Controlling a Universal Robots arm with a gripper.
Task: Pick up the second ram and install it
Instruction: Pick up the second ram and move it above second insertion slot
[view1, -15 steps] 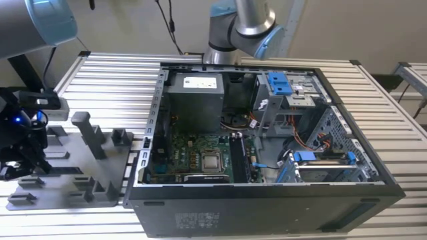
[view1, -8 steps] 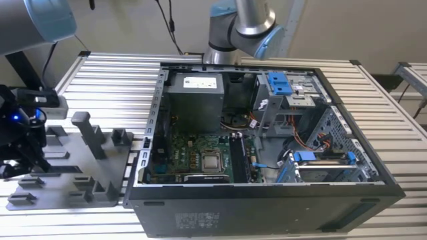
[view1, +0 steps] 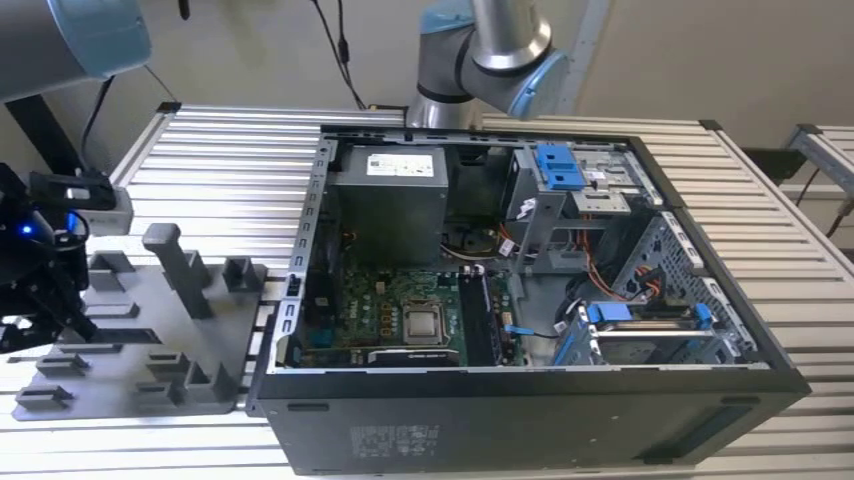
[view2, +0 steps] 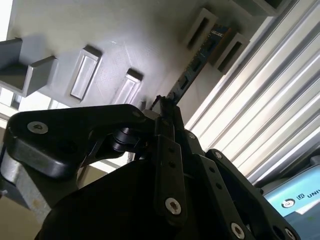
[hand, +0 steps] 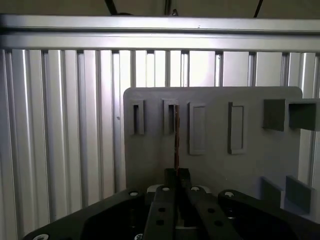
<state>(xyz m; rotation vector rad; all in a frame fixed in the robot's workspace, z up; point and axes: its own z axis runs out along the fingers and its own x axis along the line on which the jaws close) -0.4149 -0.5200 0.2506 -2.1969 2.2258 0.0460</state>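
Second wrist view has the gripper (view2: 166, 106) pinched nearly shut on the near end of the second ram (view2: 200, 55), which is held above the grey holder tray (view2: 125, 30), not yet installed in the open computer case (view1: 534, 400).

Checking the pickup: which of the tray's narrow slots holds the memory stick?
None of them: the second ram is held in the gripper above the tray, while the neighbouring slots hold nothing.
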